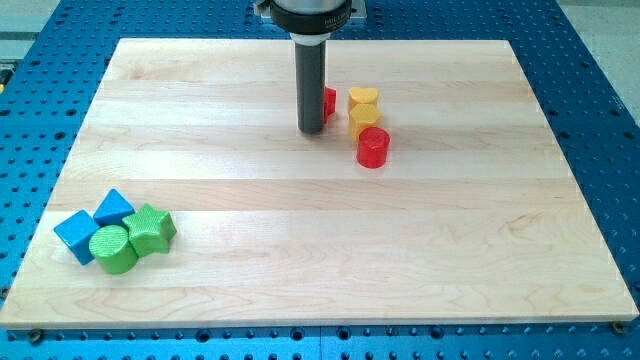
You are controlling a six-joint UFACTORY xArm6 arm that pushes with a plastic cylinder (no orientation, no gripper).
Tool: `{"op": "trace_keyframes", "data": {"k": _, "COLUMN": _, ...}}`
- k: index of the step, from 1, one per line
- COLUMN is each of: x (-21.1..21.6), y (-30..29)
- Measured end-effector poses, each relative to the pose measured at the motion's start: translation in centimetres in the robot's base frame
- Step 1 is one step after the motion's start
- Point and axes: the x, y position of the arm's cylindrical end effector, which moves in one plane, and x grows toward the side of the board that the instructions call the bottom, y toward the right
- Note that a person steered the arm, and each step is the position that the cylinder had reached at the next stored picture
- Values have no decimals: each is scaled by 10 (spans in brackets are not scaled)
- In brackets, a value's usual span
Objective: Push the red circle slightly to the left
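Note:
The red circle [373, 147], a short red cylinder, stands on the wooden board [320, 250] right of centre in the upper half. My tip [311, 130] is down on the board to the circle's upper left, about a block's width away and not touching it. A second red block [329, 101] shows only as a sliver behind the rod; its shape is hidden. A yellow heart block [363, 98] sits above the circle, and another yellow block [364, 121] sits between them, close against the circle's top.
At the lower left stands a cluster: a blue block [113, 208], a second blue block [74, 236], a green cylinder [113, 249] and a green star-like block [151, 229]. A blue perforated table [600, 120] surrounds the board.

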Motion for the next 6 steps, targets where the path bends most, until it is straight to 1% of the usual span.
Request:
{"op": "trace_keyframes", "data": {"k": 1, "x": 56, "y": 7}}
{"op": "trace_keyframes", "data": {"k": 2, "x": 117, "y": 75}}
{"op": "trace_keyframes", "data": {"k": 3, "x": 99, "y": 128}}
{"op": "trace_keyframes", "data": {"k": 4, "x": 83, "y": 116}}
{"op": "trace_keyframes", "data": {"k": 5, "x": 81, "y": 116}}
{"op": "trace_keyframes", "data": {"k": 6, "x": 66, "y": 132}}
